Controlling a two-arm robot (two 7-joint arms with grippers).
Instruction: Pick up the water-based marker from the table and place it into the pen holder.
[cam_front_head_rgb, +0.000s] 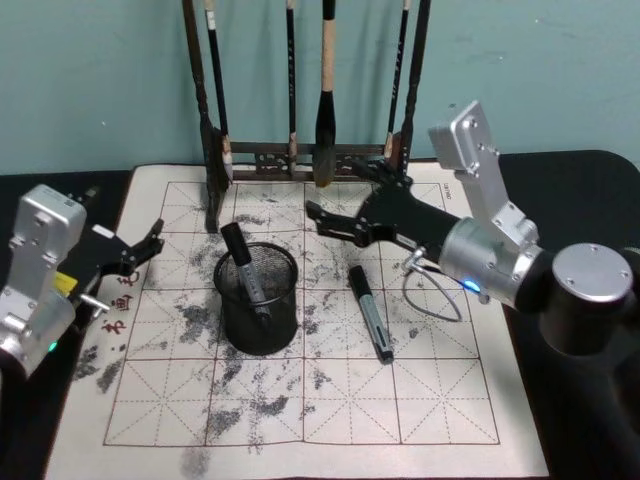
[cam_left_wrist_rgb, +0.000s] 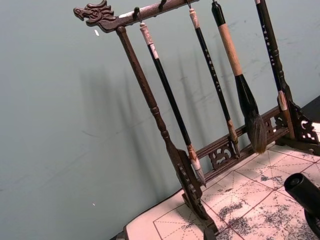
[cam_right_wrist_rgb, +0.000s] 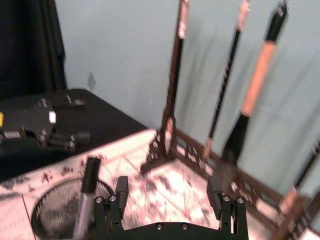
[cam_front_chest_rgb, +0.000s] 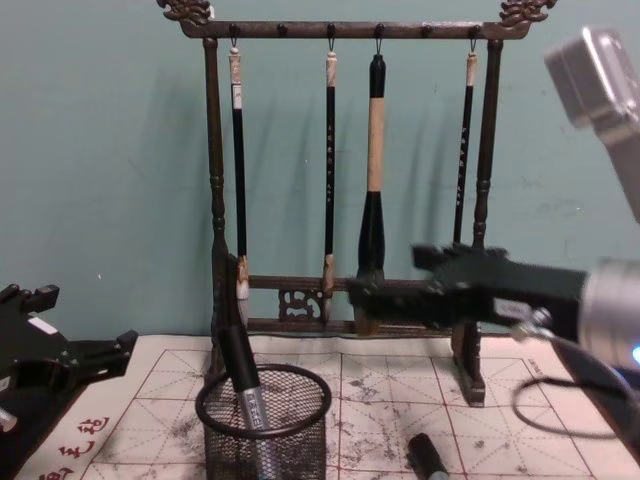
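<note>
Head view: the pen holder (cam_front_head_rgb: 258, 318) stands on the ink-stained mat (cam_front_head_rgb: 430, 400) that covers the table (cam_front_head_rgb: 575, 165), and one marker (cam_front_head_rgb: 243, 268) leans inside it, its cap end above the rim. A second marker (cam_front_head_rgb: 370, 313) lies flat on the mat just right of the holder, not touching it. The right gripper (cam_front_head_rgb: 335, 225) hangs over the mat between the brush rack (cam_front_head_rgb: 300, 155) and the holder, its claw released and empty. The left gripper (cam_front_head_rgb: 145, 248) sits at the mat's left edge, its claw also spread, with nothing in it. Left wrist view: the rack's carved post and the hanging brushes (cam_left_wrist_rgb: 240, 85) rise from the mat, with the round black end of the marker in the holder close by. Right wrist view: the right gripper's fingers (cam_right_wrist_rgb: 121, 189) stand wide apart over the mat, the mesh holder and its leaning marker lie near one of them, and the left gripper is farther off over the dark table. Chest view: the holder stands in front with the marker slanting out of it, the second marker's end lies to its right, and the right gripper reaches in above them before the rack.
</note>
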